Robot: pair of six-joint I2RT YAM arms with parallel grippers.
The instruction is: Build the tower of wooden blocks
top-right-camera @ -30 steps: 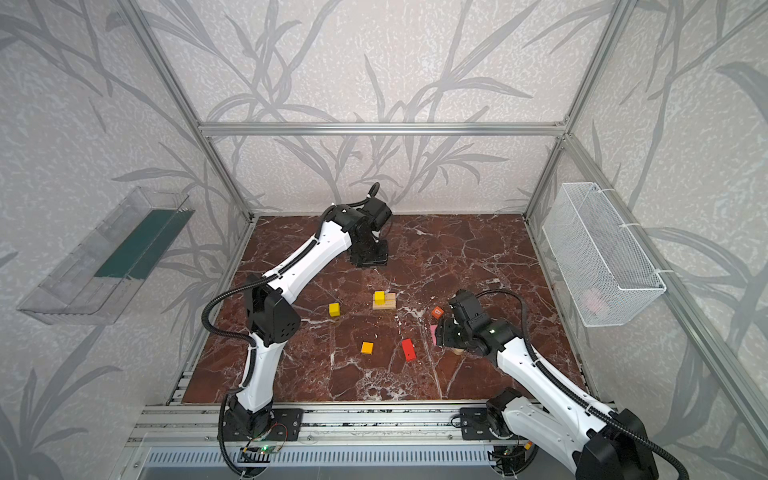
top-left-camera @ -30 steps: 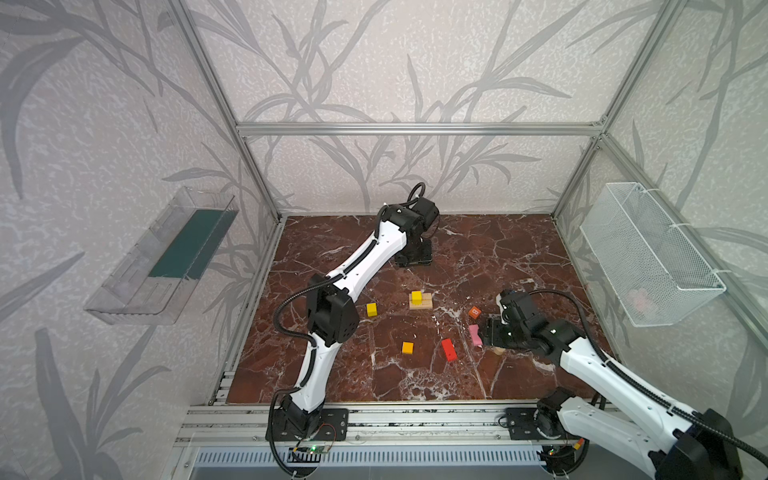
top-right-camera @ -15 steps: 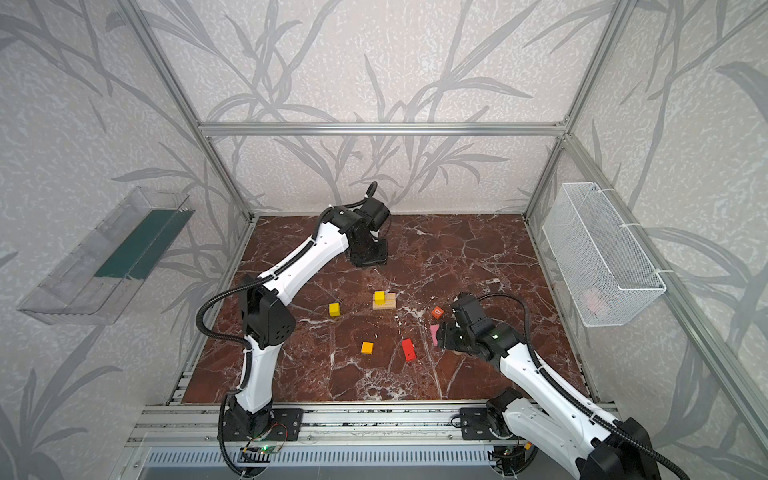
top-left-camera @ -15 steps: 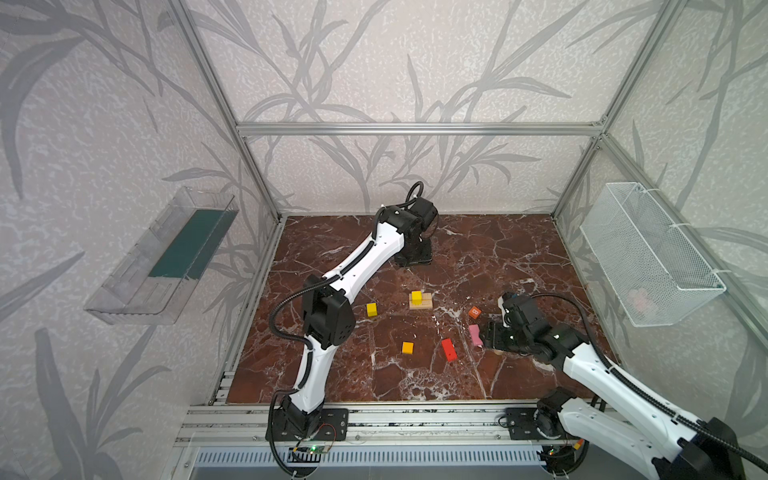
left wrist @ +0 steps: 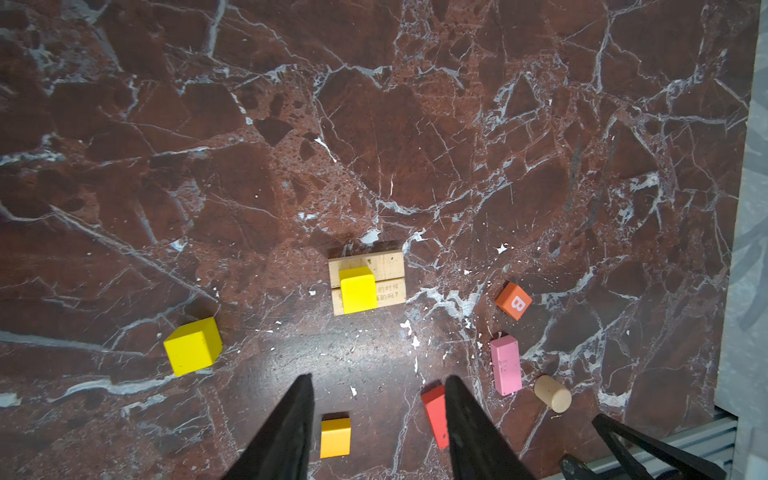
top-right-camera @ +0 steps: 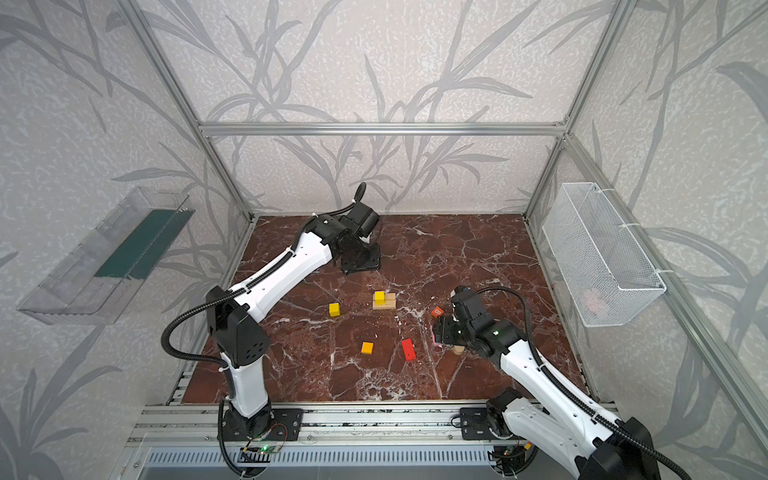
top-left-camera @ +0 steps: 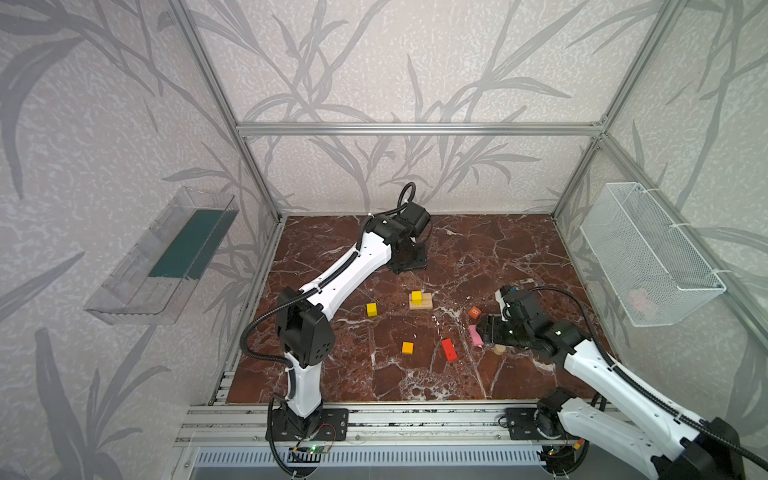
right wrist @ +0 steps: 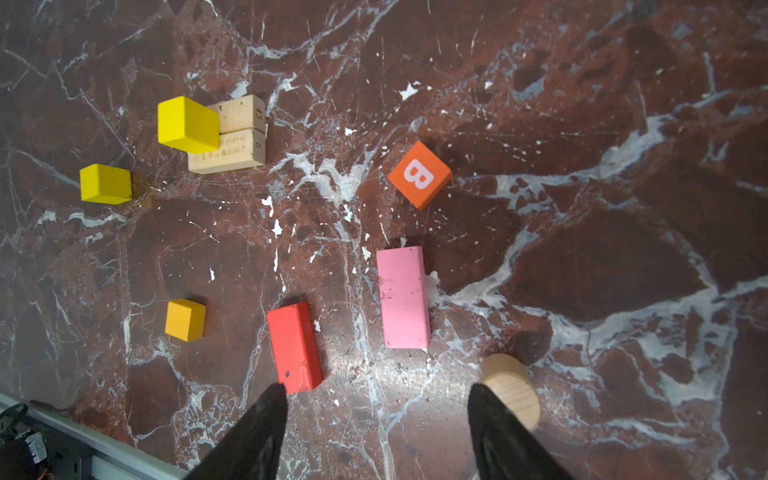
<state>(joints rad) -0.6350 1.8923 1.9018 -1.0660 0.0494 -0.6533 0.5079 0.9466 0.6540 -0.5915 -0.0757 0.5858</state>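
Observation:
Two tan planks (top-left-camera: 424, 304) lie side by side mid-table with a yellow cube (top-left-camera: 417, 296) on top, the tower as it stands. Loose wood blocks lie around it: a yellow cube (top-left-camera: 371, 309), an orange cube (top-left-camera: 407, 348), a red brick (top-left-camera: 449, 349), a pink brick (top-left-camera: 475, 336), an orange-red cube (top-left-camera: 474, 312) marked B, and a tan cylinder (top-left-camera: 498, 350). My right gripper (right wrist: 377, 388) hovers open and empty above the floor, between the red brick (right wrist: 294, 347) and the cylinder (right wrist: 511, 388). Far back, my left gripper (left wrist: 379, 379) stands open and empty.
A white wire basket (top-left-camera: 648, 257) hangs on the right wall with something pink inside. A clear plastic tray (top-left-camera: 166, 257) hangs on the left wall. A metal rail (top-left-camera: 374, 415) runs along the front edge. The right arm (top-left-camera: 602, 374) reaches in from the front right corner.
My right gripper has risen slightly, over the pink brick and cylinder. The left arm's elbow has moved a little. No block has moved.

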